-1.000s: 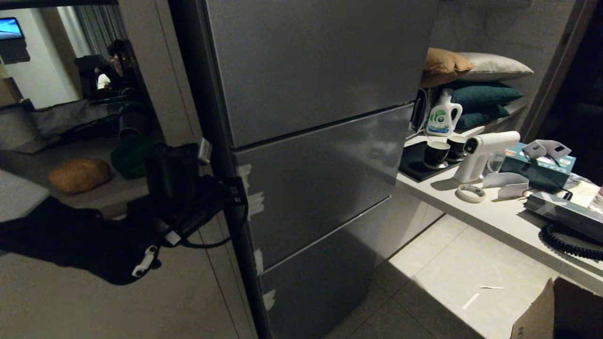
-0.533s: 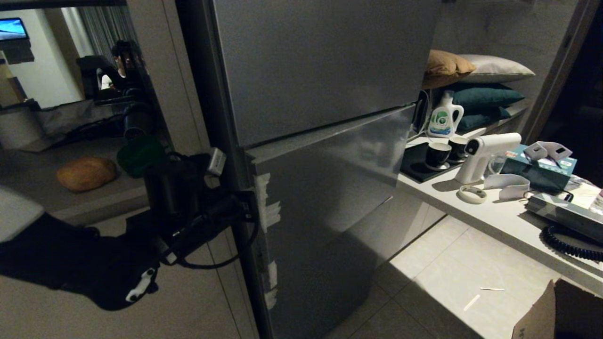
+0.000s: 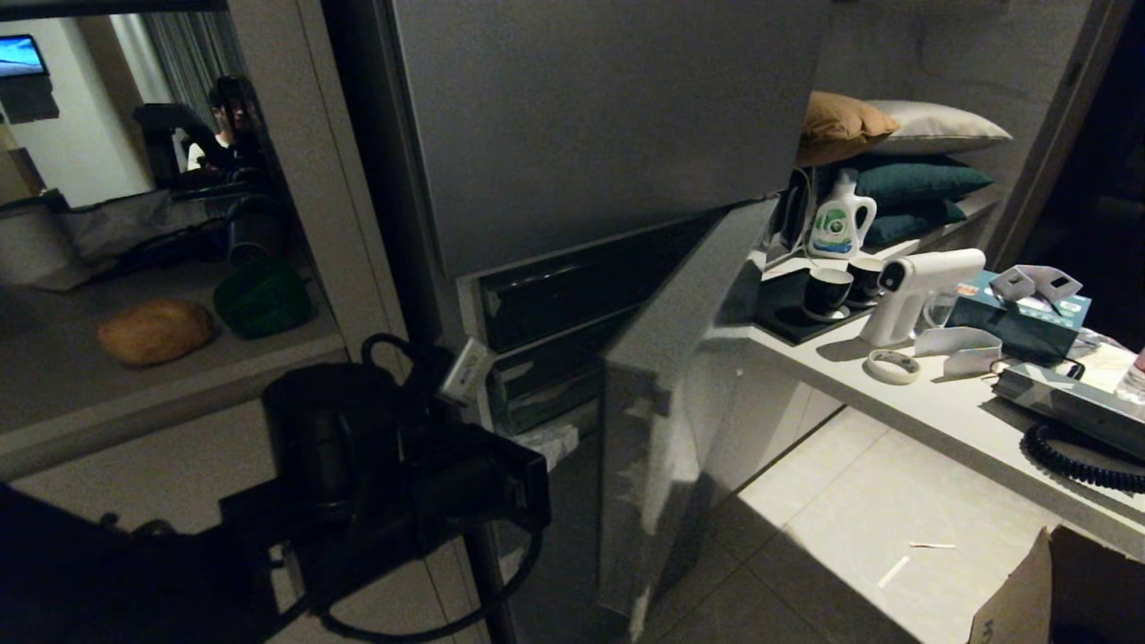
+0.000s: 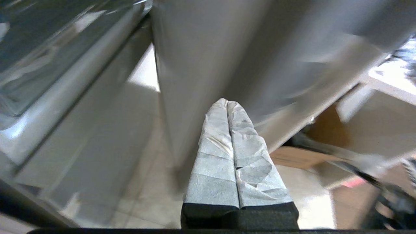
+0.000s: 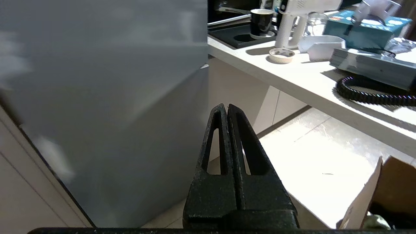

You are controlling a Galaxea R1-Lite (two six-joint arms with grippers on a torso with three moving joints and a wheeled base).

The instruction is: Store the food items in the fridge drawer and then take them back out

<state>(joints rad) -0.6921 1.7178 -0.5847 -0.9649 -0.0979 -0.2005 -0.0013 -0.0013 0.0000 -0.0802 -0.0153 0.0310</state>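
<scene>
Look to the left of the head view: the brown potato-like lump (image 3: pixel 154 331) lies on a grey shelf (image 3: pixel 107 394), oval, matte and rough-skinned, its long axis running roughly left to right across the frame. Just to its right sits the dark green pepper-like item (image 3: pixel 262 299), rounded and a little bulkier, with no clear long axis you could name.

At the frame's centre the middle fridge door (image 3: pixel 680 394) stands swung out, and behind it you see the fridge drawer (image 3: pixel 586 284), a glossy dark band whose length runs left to right, rising toward the right.

Your left tool (image 4: pixel 227 103) is at lower centre, beside the door's edge; its tape-wrapped fingers (image 4: pixel 214 156) are pressed together on nothing. Your right tool (image 5: pixel 225 108) is likewise pressed together, empty, pointing toward the floor below the counter (image 5: pixel 292 78).
</scene>
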